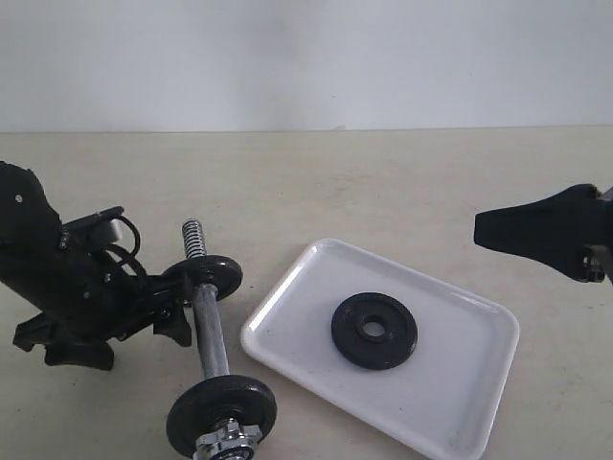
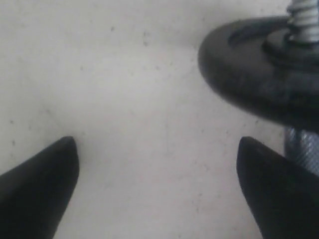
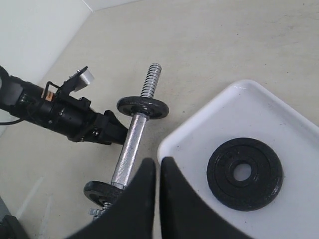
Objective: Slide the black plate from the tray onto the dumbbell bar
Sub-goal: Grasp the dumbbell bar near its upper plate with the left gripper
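The small matte-black cast plate [image 1: 374,330], with a central hole and a raised rim, lay flat and untouched in the glossy white rectangular tray [image 1: 450,383]. Just beside it lay the short chrome dumbbell bar [image 1: 209,331] carrying 2 discs. The left gripper [image 2: 157,144] stood wide and empty by the bar's shaft, likely to steady it, while the right gripper [image 3: 158,162] hovered near the tray, pinched together on nothing.

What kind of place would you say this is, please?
Probably a robot lab test bench: a bare beige tabletop before a white wall, the left end effector and right end effector of two black arms, and staged props, a dumbbell bar and a white tray holding a black plate.
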Action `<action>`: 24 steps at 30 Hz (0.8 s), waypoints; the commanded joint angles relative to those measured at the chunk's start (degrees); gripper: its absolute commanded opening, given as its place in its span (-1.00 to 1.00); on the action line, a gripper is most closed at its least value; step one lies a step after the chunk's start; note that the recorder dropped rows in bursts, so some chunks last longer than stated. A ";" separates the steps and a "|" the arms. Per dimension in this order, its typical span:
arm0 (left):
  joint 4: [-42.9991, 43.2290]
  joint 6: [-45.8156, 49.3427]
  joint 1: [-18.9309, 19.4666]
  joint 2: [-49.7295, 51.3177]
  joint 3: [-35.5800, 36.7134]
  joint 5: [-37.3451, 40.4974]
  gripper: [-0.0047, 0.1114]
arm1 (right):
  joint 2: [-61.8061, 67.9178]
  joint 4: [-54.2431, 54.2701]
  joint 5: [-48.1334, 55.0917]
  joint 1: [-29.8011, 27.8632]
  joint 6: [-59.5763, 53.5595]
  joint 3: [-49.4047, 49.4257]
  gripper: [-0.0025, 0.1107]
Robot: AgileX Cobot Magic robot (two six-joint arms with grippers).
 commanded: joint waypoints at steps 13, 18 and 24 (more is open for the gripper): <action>-24.87 14.21 -0.22 -14.81 0.90 3.94 0.39 | 0.10 0.24 -0.67 0.05 -0.13 -0.02 -0.96; -31.26 18.72 -0.22 -15.00 0.90 1.88 0.37 | 0.10 0.24 -2.37 0.05 0.23 -0.02 -0.96; -31.85 18.72 -0.22 -15.00 0.90 -1.07 0.30 | 0.10 0.24 -3.60 0.05 0.23 -0.02 -0.96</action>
